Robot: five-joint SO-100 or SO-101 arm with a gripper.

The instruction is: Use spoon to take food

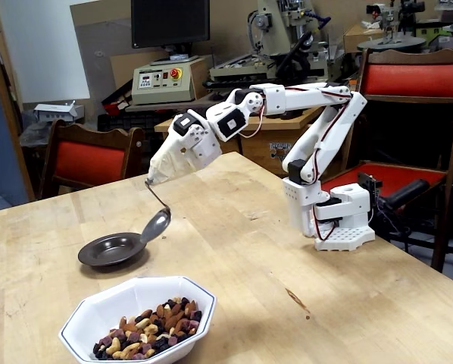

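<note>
The white arm reaches out to the left of the fixed view, and its claw (160,173) is wrapped in beige tape, so whether it is clenched or released cannot be told. The spoon (155,224) hangs from that taped end, its thin bent handle curving down and its shiny bowl tilted, right at the right rim of the dark metal dish (111,249); touching or just above, hard to tell. Nothing visible in the spoon bowl from here. Nearer the camera sits the white octagonal bowl (98,311) with a blue-lined rim, and the food (149,332), tan nuts mixed with dark purple pieces, lies piled in it. Dish and bowl rest apart on the wooden surface (249,265).
</note>
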